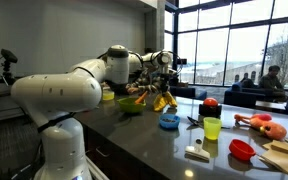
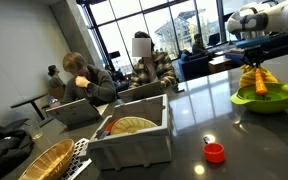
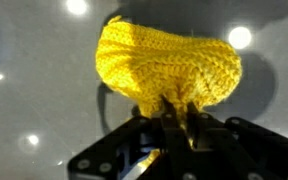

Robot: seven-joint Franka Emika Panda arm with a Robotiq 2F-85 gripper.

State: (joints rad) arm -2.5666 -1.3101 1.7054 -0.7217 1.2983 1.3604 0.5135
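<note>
Hiding gripper tips, perhaps crochet toy

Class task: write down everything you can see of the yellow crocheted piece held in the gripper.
The yellow crocheted piece is soft yarn in ribbed rows, bunched into a rounded lump. The gripper is shut on its middle, pinching it between its fingers. It hangs over the dark glossy counter, beside a green bowl in an exterior view; whether it touches the counter cannot be told.
</note>
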